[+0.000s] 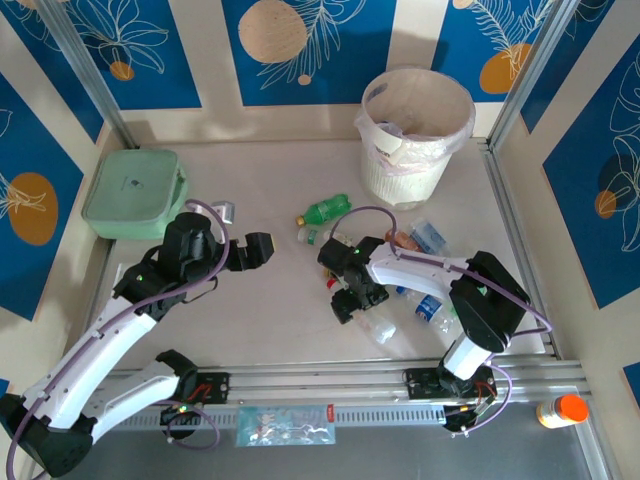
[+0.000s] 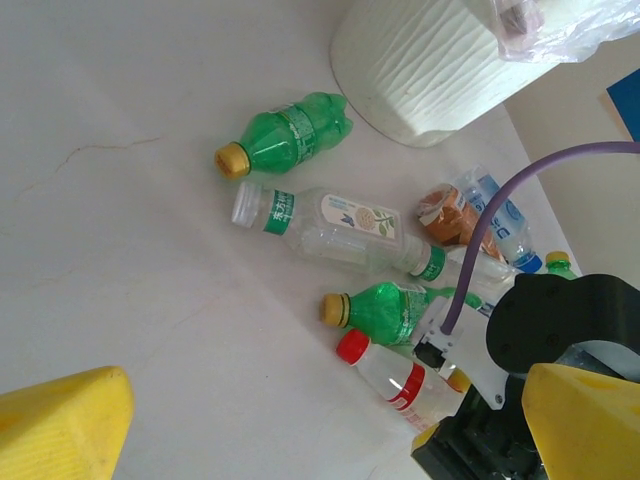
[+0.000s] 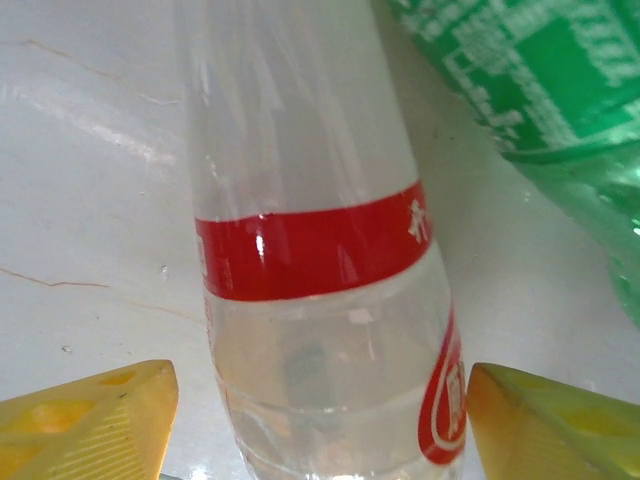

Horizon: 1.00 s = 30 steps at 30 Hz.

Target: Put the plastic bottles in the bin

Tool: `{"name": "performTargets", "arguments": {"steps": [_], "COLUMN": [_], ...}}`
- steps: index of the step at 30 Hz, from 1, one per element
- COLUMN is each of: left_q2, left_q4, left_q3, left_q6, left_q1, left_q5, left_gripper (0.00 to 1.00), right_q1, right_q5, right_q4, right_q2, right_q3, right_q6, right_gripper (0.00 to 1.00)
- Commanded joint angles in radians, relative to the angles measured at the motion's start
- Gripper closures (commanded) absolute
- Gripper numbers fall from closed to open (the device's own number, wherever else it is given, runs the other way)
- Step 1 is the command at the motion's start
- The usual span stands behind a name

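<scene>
Pale surface [image 1: 270, 330] looks slick: right pincer [image 3: 320, 425], spread astride the red-labelled bottle [image 3: 315, 250], could squirt it sideways on closing; left pincer [image 1: 258, 250] also spread.

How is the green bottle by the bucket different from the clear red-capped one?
The green bottle is green with a yellow cap; the clear bottle has a red cap and label. The green bottle lies nearer the bin; the clear bottle lies farther. Both lie on their sides.
</scene>
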Motion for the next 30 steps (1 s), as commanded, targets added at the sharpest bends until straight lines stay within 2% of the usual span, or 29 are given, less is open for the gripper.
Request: {"name": "performTargets", "arguments": {"steps": [1,8,14,19,30], "left_q2": [-0.012,-0.003,-0.011,-0.012,-0.009], "left_q4": [0.012,0.026,0.018,0.004,-0.02], "left_q3": [-0.002,-0.002,0.002,0.021,0.071], "left_q6": [-0.02,-0.04,-0.04,-0.031,0.001], "left_q1": [0.012,0.016,0.017,0.018,0.02], "left_q5": [0.025,0.054,0.049,0.044,0.041], "left_gripper": [0.01,0.0,0.01,0.01,0.01], "right_q1": [0.009,0.018,0.034,0.04,0.045], "right_q5": [-0.025,-0.043,-0.038,-0.042,-0.064], "right_q4": [0.009,0.032,0.04,0.035,0.039], "right_q2": [0.035,0.063,0.03,-0.06,-0.292], "right_q3": [0.018,0.036,0.026,0.015,0.018], "right_q6": [-0.028,-0.056,-0.064,-0.077,-0.131], "right_gripper": [0.22,0.22,0.36,0.44,0.45]}}
